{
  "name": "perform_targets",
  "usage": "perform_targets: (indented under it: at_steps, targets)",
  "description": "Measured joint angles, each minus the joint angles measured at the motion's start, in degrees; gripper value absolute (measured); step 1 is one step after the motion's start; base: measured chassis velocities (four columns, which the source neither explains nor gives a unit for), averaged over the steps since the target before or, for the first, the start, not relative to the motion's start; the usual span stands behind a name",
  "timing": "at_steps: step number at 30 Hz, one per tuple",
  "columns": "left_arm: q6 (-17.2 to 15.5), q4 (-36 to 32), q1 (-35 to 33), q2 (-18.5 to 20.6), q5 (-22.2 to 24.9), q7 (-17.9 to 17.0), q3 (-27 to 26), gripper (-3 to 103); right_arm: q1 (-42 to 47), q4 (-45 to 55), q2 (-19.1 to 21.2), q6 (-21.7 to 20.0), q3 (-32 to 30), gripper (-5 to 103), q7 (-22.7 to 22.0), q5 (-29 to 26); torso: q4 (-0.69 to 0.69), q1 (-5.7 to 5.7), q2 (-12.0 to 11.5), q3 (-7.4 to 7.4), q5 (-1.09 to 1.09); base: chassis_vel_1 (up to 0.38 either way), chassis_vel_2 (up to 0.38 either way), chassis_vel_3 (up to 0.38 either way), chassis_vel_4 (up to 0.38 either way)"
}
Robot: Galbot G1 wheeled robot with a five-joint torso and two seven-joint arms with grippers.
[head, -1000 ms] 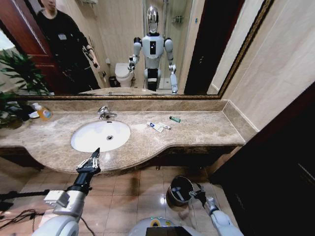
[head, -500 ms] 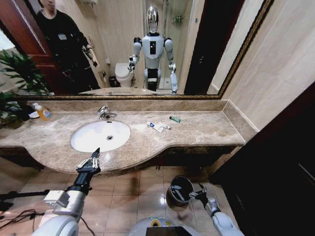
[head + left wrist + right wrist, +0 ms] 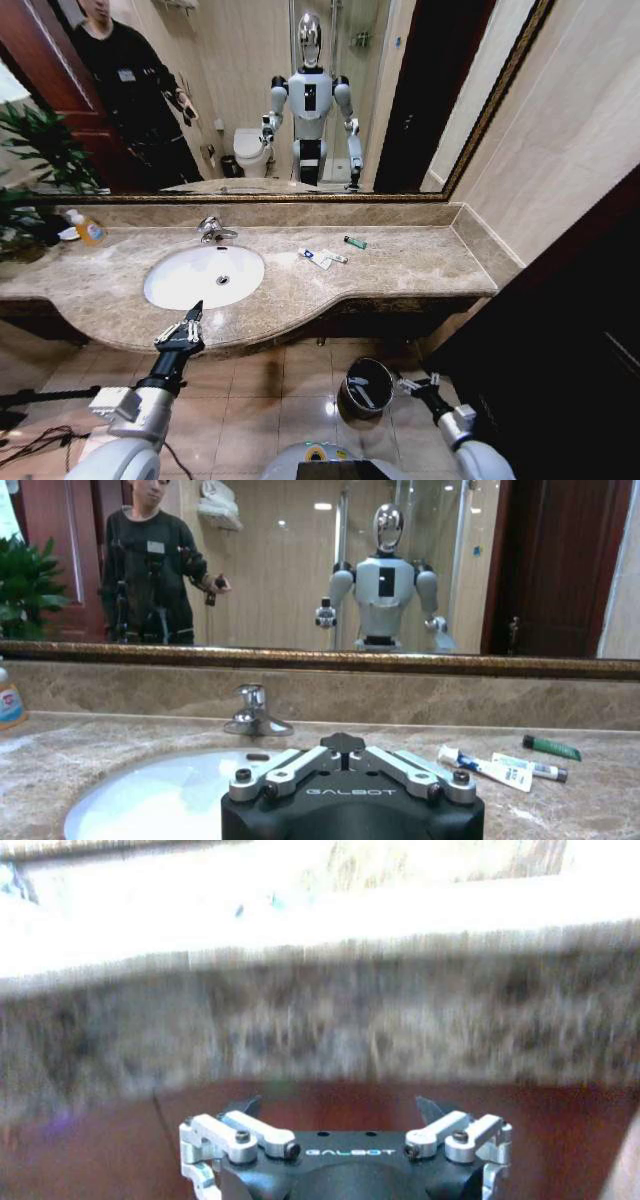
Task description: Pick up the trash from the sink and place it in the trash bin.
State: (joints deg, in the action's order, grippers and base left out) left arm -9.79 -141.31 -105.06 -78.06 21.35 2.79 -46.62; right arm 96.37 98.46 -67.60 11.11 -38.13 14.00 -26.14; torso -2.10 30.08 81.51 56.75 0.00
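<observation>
Litter: two small white-and-blue tubes (image 3: 318, 257) and one tiny dark green tube (image 3: 355, 242) lying on the mottled beige-brown marble counter (image 3: 420, 262), beside the white oval ceramic sink (image 3: 204, 276) | right gripper (image 3: 416, 384) hovering open-jawed beside the round black metal-rimmed trash bin (image 3: 364, 388) | left gripper (image 3: 181, 330) idling before the counter edge, jaws closed.

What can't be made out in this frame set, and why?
- Trash bin contents: head view shows a pale streak inside, too small to identify.
- Lettering on the trash on the counter: too small in head and left wrist views.
- Lower part of the left gripper's body: cut off by the left wrist view's lower edge.
- Counter edge in the right wrist view: motion-blurred above the right gripper.
- Sink front: hidden behind the left gripper's body.
</observation>
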Motion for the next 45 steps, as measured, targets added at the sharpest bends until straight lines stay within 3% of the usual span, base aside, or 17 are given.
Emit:
perform_targets:
  at_steps: [8,10,12,14,20,33,39,45]
  targets:
    - [0.0,0.0,0.0,0.0,0.0,0.0,0.0,0,-1.8,15.5,-0.6,-6.9,-2.2,100,-3.9,-1.6,0.0,0.0,0.0,0.0,-0.01,0.0,0.0,0.0,0.0]
    - [0.0,0.0,0.0,0.0,0.0,0.0,0.0,0,-4.3,19.9,-0.6,-10.4,-0.8,100,-5.4,-1.2,-0.01,0.01,0.0,0.0,-0.01,0.0,0.0,0.0,0.0]
    - [0.0,0.0,0.0,0.0,0.0,0.0,0.0,0,-4.8,20.5,-0.5,-11.2,-0.4,100,-5.8,-1.1,-0.01,0.01,0.0,0.0,-0.01,0.0,0.0,0.0,0.0]
    - [0.0,0.0,0.0,0.0,0.0,0.0,0.0,0,-8.0,22.5,0.0,-15.4,2.0,100,-7.8,-0.9,-0.01,0.01,0.0,0.0,-0.01,0.0,0.0,0.0,0.0]
    - [0.0,0.0,0.0,0.0,0.0,0.0,0.0,0,-16.1,22.0,2.1,-22.1,7.1,100,-10.2,-0.9,-0.01,0.01,0.0,0.01,-0.01,0.0,0.0,0.0,0.0]
    - [0.0,0.0,0.0,0.0,0.0,0.0,0.0,0,-30.6,13.9,3.9,-24.5,18.6,100,-11.2,-1.3,0.0,0.01,0.0,0.01,-0.01,0.0,0.0,0.0,0.0]
    - [0.0,0.0,0.0,0.0,0.0,0.0,0.0,0,-40.9,6.9,2.3,-25.9,28.1,100,-12.7,-1.4,-0.01,0.02,0.0,0.01,-0.01,0.0,0.0,0.0,0.0]
    - [0.0,0.0,0.0,0.0,0.0,0.0,0.0,0,-47.2,1.6,1.1,-25.9,33.3,100,-13.3,-1.5,-0.01,0.01,0.0,0.01,-0.01,0.0,0.0,0.0,0.0]
